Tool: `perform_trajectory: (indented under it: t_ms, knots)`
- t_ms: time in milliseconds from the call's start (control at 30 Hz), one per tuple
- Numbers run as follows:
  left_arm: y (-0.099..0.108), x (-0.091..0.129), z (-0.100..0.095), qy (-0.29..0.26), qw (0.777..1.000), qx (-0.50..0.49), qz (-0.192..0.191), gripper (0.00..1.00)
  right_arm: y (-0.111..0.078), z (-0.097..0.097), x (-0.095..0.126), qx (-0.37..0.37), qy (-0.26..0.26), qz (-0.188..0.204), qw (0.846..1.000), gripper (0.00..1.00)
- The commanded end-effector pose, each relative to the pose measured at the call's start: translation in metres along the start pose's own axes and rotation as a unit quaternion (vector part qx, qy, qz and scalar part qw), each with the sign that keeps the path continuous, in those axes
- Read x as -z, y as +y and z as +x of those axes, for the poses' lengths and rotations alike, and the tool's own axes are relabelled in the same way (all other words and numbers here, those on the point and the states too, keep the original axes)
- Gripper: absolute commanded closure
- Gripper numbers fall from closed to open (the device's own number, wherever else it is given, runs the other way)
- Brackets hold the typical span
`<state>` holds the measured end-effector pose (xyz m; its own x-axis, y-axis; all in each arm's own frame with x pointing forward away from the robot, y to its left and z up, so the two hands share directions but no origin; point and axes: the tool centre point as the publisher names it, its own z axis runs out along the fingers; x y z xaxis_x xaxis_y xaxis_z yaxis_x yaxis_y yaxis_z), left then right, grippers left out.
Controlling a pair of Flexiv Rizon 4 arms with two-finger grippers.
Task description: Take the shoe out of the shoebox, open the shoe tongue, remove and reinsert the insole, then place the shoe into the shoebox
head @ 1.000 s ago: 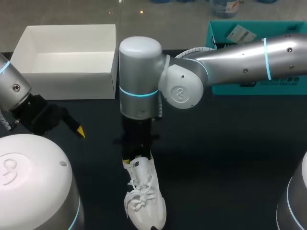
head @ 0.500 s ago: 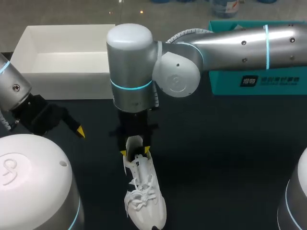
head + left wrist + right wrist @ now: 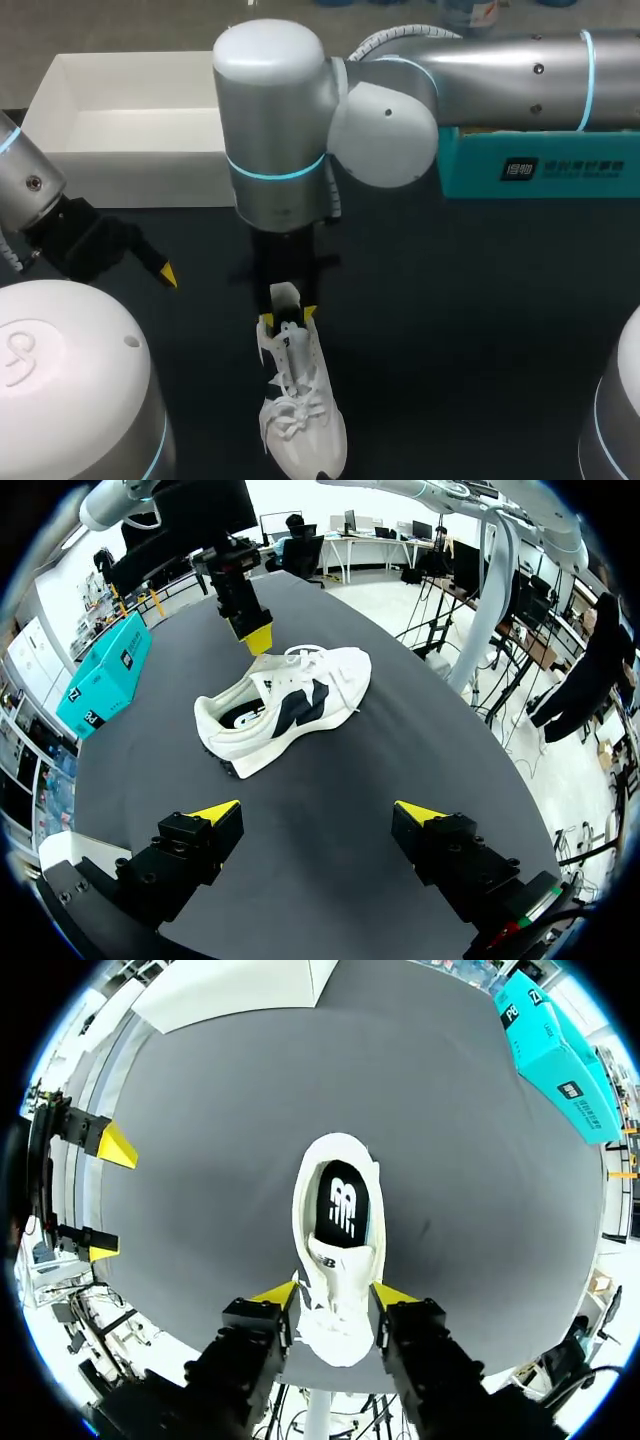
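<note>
The white shoe (image 3: 300, 410) stands on the black table, toe toward the near edge, its black insole (image 3: 342, 1205) showing in the opening. My right gripper (image 3: 287, 316) comes down over it just ahead of the collar, and both yellow tips hover above the shoe, clear of its sides. From the left wrist view the shoe (image 3: 290, 695) shows side-on, with one right fingertip (image 3: 258, 638) above it. My left gripper (image 3: 315, 815) stands open and holds nothing, well short of the shoe, at the table's left (image 3: 160, 266). The open white shoebox (image 3: 140, 170) is at the back left.
An open teal box (image 3: 540, 170) lies at the back right, partly behind my right arm. Bare black tabletop lies right of the shoe and between the shoe and the white box.
My right arm has lifted a little and drawn back toward the heel, so its two yellow tips now show above the shoe. The shoe and the left arm have stayed put.
</note>
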<state>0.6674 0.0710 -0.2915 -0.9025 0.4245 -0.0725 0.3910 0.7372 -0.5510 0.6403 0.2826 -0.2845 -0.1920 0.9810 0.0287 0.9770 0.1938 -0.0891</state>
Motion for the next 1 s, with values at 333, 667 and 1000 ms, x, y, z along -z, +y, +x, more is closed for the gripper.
perform_trajectory:
  t_ms: [333, 667, 1000]
  knots:
    - [0.001, 0.0, -0.001, 0.002, 1.0, 0.0, 0.0, 0.0, -0.001, -0.006, -0.051, -0.01, 0.04, 0.043, 0.998, 1.0]
    - [0.001, 0.0, -0.001, 0.002, 1.0, 0.0, 0.0, 0.0, 0.001, -0.004, -0.049, -0.007, 0.034, 0.04, 0.999, 1.0]
    - [0.001, 0.0, -0.001, 0.002, 1.0, 0.0, 0.0, 0.0, 0.009, -0.013, 0.005, 0.249, -0.001, -0.001, 0.969, 1.0]
